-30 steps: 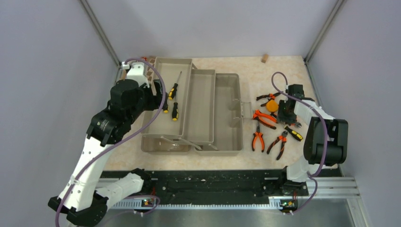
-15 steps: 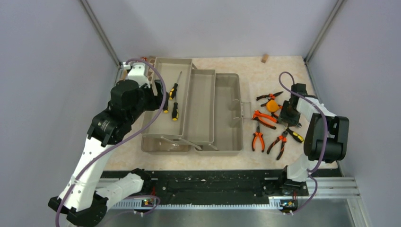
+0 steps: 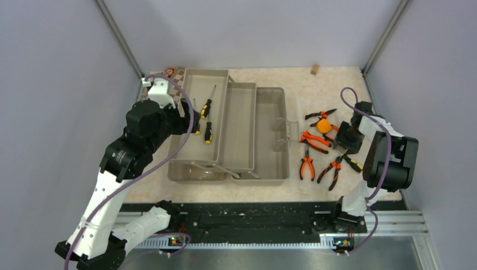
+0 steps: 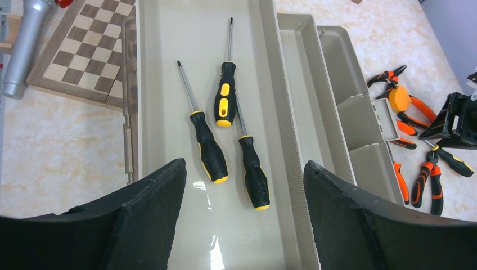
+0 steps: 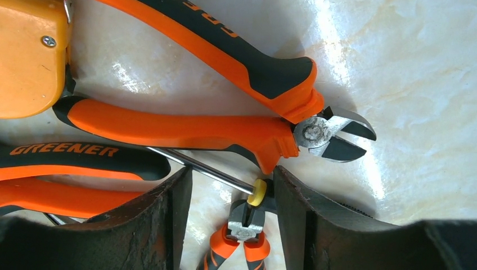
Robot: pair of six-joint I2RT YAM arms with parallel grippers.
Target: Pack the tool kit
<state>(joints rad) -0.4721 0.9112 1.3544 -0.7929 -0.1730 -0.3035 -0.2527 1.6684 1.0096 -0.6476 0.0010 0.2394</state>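
Note:
The open toolbox (image 3: pixel 270 140) lies mid-table with its beige trays spread out. Three yellow-black screwdrivers (image 4: pixel 225 95) lie in its left tray (image 4: pixel 169 56). My left gripper (image 4: pixel 243 169) hangs open and empty above that tray's near end. Several orange-handled pliers (image 3: pixel 306 163) and the orange tape measure (image 3: pixel 323 125) lie on the table right of the box. My right gripper (image 5: pixel 230 180) is open and low among them. Its fingers (image 5: pixel 169 225) straddle the shaft and yellow collar of another screwdriver (image 5: pixel 257 194), with a small pliers' nose (image 5: pixel 247 225) between them.
A brown-and-cream chessboard (image 4: pixel 84 56) and a silver flashlight (image 4: pixel 25 45) lie left of the box. Orange diagonal cutters (image 5: pixel 197 124) and the tape measure (image 5: pixel 28 56) lie just beyond my right fingers. A small wooden block (image 3: pixel 315 69) sits at the back.
My right gripper has moved right and toward the near edge, coming down over the screwdriver beside the pliers. My left arm has drawn back slightly to the left.

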